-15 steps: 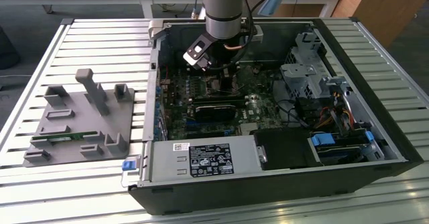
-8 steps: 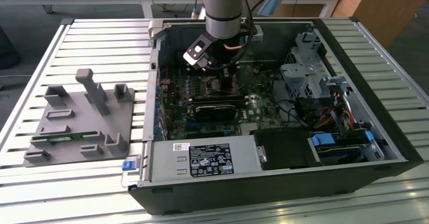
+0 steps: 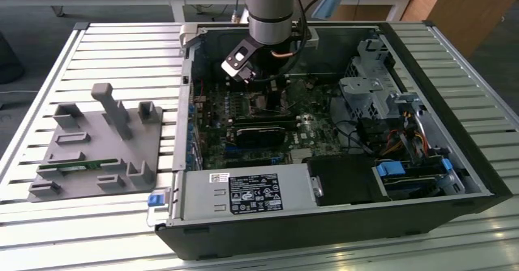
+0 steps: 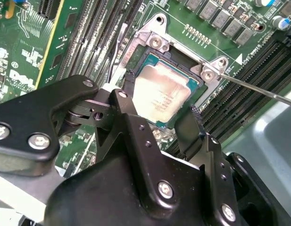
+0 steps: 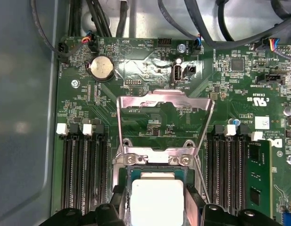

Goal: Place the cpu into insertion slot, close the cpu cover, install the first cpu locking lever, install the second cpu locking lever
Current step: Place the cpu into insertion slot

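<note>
The cpu, a square chip with a silvery-beige top, sits level in the insertion slot on the green motherboard. My gripper is over it, one black finger beyond each opposite edge, open around the chip. In the first wrist view the cpu shows between the same fingers. The cpu cover, a silver frame, stands flipped open behind the slot. One thin locking lever sticks out beside the slot, and another lies along its other side. In the exterior view the gripper reaches down into the case.
Long black memory slots flank the socket on both sides, one holding a green module. Cables hang behind the board. A black card and drive cages crowd the open case. A grey fixture stands outside it, at the exterior view's left.
</note>
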You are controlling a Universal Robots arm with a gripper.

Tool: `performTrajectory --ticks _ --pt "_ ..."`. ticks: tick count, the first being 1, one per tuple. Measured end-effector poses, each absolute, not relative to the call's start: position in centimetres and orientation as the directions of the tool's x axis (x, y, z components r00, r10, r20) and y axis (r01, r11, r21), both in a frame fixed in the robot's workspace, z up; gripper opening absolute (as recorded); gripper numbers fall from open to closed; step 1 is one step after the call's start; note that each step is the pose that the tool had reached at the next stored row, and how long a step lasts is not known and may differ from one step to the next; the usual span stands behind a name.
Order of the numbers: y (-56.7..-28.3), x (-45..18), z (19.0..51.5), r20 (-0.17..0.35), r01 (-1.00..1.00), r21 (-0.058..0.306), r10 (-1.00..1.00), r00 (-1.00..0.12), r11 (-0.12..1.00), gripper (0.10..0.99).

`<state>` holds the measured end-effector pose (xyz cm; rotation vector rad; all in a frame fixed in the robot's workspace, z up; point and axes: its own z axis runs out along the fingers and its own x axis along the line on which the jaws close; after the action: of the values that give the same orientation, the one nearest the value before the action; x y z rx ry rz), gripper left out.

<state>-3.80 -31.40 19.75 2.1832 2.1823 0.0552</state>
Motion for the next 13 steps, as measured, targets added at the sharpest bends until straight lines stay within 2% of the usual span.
performTrajectory --ticks 3,4,5,7,10,11,13 --pt "-31.4 -3.8 20.2 -0.013 0.998 0.063 1.0 0.001 0.0 0.612" --pt "-31.4 -3.8 20.3 -0.013 0.998 0.064 1.0 0.001 0.0 0.6" --pt "-31.4 -3.8 20.4 -0.013 0.998 0.063 1.0 0.001 0.0 0.537" --pt "-31.4 -3.8 20.7 -0.013 0.998 0.063 1.0 0.001 0.0 0.537" --pt "-31.4 -3.8 21.0 -0.013 0.998 0.062 1.0 0.001 0.0 0.357" --pt "-31.4 -3.8 21.0 -0.013 0.998 0.062 1.0 0.001 0.0 0.357" --pt "-31.4 -3.8 21.1 -0.013 0.998 0.062 1.0 0.001 0.0 0.243"
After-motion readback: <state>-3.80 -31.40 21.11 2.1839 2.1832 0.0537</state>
